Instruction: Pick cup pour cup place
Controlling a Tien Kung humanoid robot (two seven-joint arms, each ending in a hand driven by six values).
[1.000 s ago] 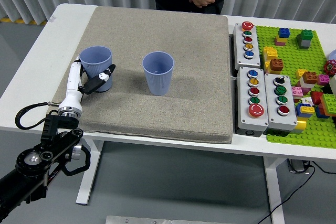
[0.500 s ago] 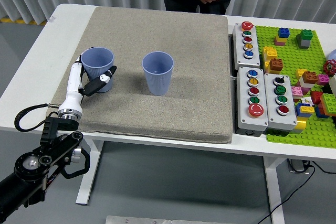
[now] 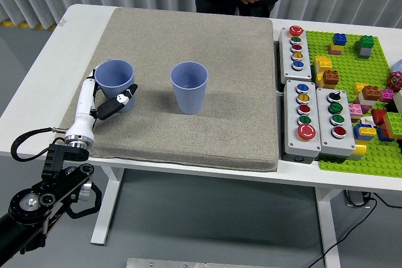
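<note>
**Closed hand around the left cup**

The left hand (image 3: 103, 100) sits on the grey mat (image 3: 232, 61), fingers and thumb closed around the left cup (image 3: 115, 82), gripping it; that cup is plain blue-lilac, upright and tapered. The second cup (image 3: 189, 86) matches it, upright at mid-mat, well apart.

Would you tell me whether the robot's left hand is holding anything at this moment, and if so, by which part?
A cup is held. The left hand is closed around the left blue cup, fingers gripping its side wall.
</note>
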